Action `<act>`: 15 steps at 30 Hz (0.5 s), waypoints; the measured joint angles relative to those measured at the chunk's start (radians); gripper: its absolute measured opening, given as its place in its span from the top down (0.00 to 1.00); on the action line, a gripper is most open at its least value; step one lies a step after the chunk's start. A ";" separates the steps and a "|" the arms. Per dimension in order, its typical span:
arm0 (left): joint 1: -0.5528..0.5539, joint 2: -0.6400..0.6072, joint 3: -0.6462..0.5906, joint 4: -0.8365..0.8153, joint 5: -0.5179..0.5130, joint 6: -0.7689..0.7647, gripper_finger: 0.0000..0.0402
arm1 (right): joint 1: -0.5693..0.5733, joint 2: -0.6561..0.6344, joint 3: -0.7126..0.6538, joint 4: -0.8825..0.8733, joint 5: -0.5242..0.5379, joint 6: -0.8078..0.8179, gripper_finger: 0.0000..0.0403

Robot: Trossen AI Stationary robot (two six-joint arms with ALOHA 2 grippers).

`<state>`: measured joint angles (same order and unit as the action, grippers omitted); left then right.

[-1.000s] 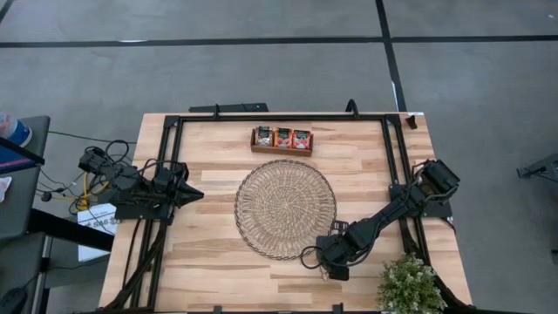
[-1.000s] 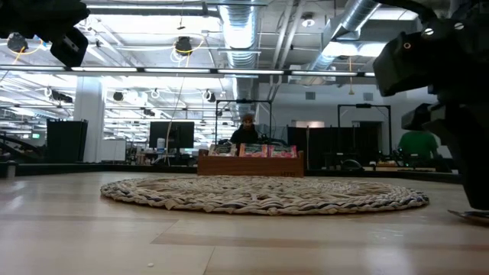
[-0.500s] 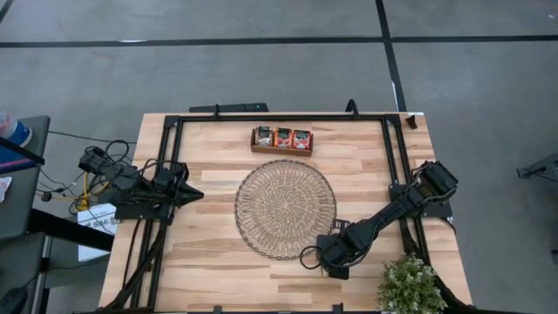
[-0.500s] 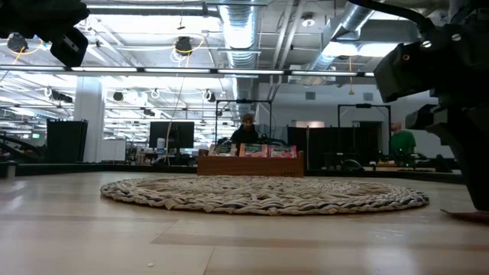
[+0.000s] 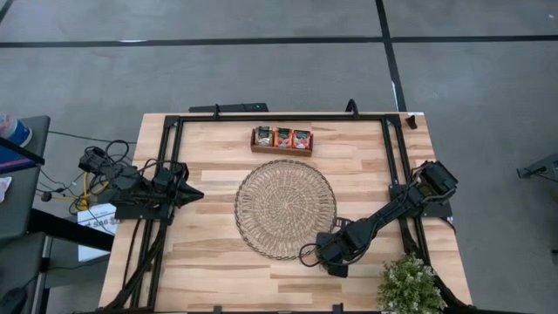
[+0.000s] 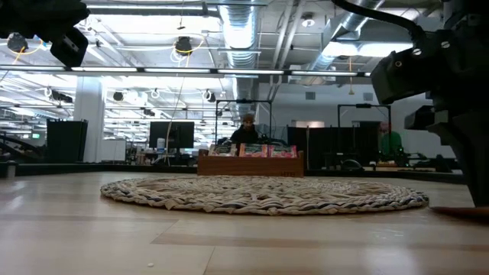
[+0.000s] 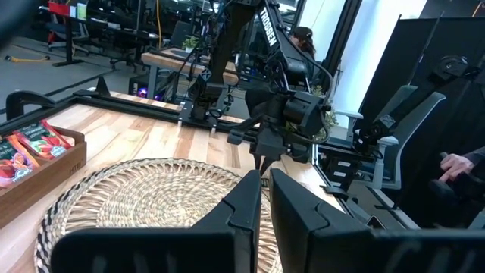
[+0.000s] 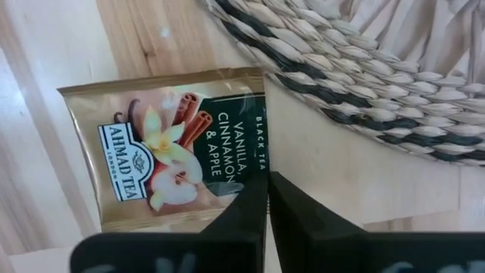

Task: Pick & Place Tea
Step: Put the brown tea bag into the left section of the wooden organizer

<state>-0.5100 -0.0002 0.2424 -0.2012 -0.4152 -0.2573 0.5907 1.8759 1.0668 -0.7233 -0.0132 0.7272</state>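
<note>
Since the earlier frame, right hand (image 8: 265,199) has clamped one beige sachet (image 8: 163,155) beside round woven mat (image 5: 285,208); placement remains.

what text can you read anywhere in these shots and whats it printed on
"AHMAD TEA LONDON": logo on the beige tea sachet at the right gripper.
"BLACK TEA": green part of that sachet.
"VANILLA, CINNAMON & APPLE": same green part.
Lettering on the right arm: not clearly readable.
Sachets in the wooden tray: print too small to read.

"AHMAD TEA LONDON" and "BLACK TEA VANILLA, CINNAMON & APPLE" on the beige sachet (image 8: 163,155)
</note>
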 joint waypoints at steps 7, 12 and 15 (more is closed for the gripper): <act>0.000 0.000 0.000 0.000 0.000 0.000 0.95 | 0.001 0.000 0.000 -0.024 -0.010 0.058 0.99; 0.000 0.000 0.000 0.000 0.000 0.000 0.95 | 0.003 0.008 0.034 -0.122 -0.031 0.055 1.00; 0.000 0.000 0.000 0.000 0.000 0.000 0.95 | 0.006 0.011 0.060 -0.180 -0.033 0.053 1.00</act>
<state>-0.5101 -0.0002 0.2424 -0.2008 -0.4152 -0.2577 0.5969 1.8870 1.1264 -0.9036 -0.0466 0.7804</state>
